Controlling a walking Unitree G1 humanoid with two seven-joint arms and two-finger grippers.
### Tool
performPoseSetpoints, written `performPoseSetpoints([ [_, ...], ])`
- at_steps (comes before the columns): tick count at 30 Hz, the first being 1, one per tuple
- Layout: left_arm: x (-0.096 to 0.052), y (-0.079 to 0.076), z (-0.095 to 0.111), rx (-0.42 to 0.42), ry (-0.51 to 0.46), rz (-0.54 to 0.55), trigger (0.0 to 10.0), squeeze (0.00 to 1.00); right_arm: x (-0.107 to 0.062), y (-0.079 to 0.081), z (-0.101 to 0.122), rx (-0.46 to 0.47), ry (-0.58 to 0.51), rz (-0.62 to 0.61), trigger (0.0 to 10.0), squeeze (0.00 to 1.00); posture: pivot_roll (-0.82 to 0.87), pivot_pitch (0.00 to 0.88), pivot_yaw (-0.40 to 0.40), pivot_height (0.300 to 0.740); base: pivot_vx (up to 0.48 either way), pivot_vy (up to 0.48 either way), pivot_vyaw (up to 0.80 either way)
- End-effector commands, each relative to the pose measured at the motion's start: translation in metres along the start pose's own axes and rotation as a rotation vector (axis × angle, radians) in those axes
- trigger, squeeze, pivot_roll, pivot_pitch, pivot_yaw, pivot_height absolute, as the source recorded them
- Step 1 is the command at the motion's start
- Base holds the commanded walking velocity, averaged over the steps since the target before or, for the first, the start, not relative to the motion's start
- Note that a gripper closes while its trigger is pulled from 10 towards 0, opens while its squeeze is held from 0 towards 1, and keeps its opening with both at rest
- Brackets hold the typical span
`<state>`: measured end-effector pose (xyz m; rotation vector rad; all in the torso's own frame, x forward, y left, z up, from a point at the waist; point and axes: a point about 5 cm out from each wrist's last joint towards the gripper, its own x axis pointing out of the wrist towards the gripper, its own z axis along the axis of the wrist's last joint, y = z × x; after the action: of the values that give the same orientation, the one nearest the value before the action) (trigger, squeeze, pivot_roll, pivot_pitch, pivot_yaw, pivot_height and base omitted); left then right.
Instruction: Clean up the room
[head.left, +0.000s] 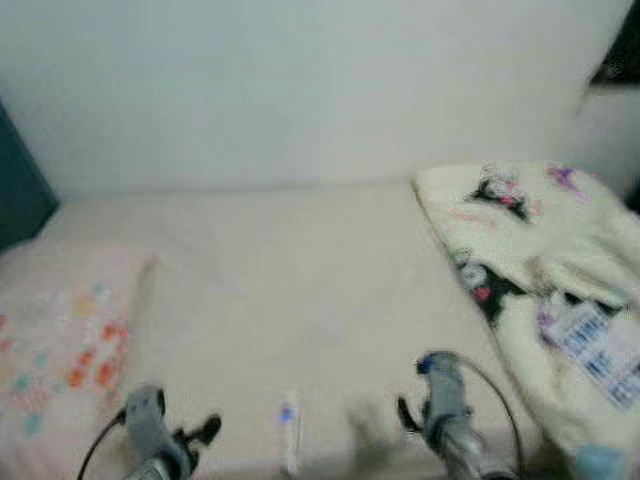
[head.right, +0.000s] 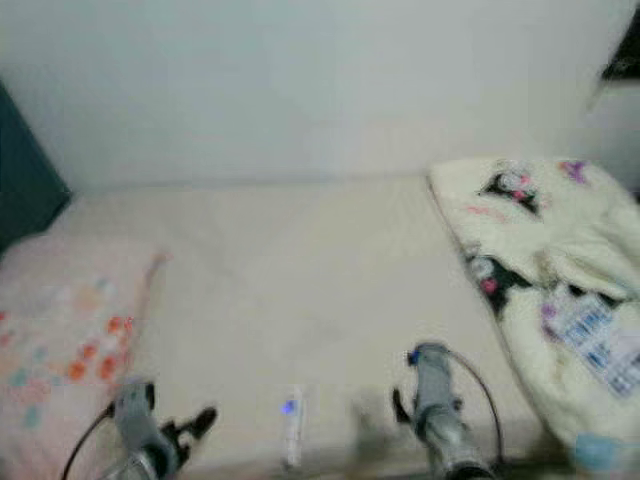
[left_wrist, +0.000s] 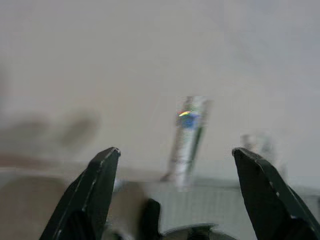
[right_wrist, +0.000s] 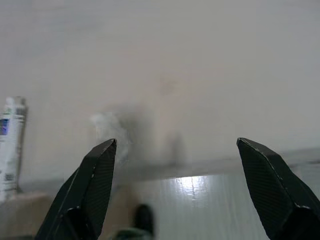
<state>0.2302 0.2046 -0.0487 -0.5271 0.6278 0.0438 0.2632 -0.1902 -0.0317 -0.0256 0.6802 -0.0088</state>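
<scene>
white tube (head.left: 290, 432) on bed (head.left: 300, 270), label illegible at right wrist (right_wrist: 11, 145)

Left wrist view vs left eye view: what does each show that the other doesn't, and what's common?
Left wrist view alone: the left gripper's spread fingers close up, with pale floor below the bed's edge. Left eye view alone: the floral pillow, the cartoon-print blanket, the wall and the right gripper. Both: the small white tube with a blue mark lying near the front edge of the cream bed.
</scene>
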Motion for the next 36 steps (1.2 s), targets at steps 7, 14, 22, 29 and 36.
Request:
performPoseSetpoints([
  [7,0.006,-0.007,0.012,0.007,-0.039,0.005,10.0,0.0,0.002,-0.001,0.009,-0.003,-0.028,0.003,10.0,0.0,-0.1,0.053,-0.005,0.74,0.0,-0.269,0.0],
  [14,0.011,-0.016,0.023,0.024,-0.071,-0.024,10.0,0.0,0.004,0.003,0.021,0.009,-0.071,0.027,10.0,0.0,-0.1,0.048,-0.003,0.74,0.0,0.0,0.0],
  [22,0.014,-0.021,0.03,0.045,-0.091,-0.038,10.0,0.0,0.006,0.011,0.038,0.008,-0.131,0.069,10.0,0.0,-0.1,0.05,0.0,0.74,0.0,-0.291,0.0],
  [29,0.014,-0.02,0.033,0.031,-0.113,0.003,10.0,0.0,0.007,0.018,0.046,0.004,-0.158,0.095,10.0,0.0,-0.1,0.055,0.0,0.74,0.0,-0.199,0.0],
  [36,0.01,-0.006,0.034,0.139,-0.115,0.119,10.0,0.0,0.006,0.047,0.065,-0.014,-0.231,0.278,10.0,0.0,-0.11,0.067,0.0,0.715,0.0,0.0,0.0],
])
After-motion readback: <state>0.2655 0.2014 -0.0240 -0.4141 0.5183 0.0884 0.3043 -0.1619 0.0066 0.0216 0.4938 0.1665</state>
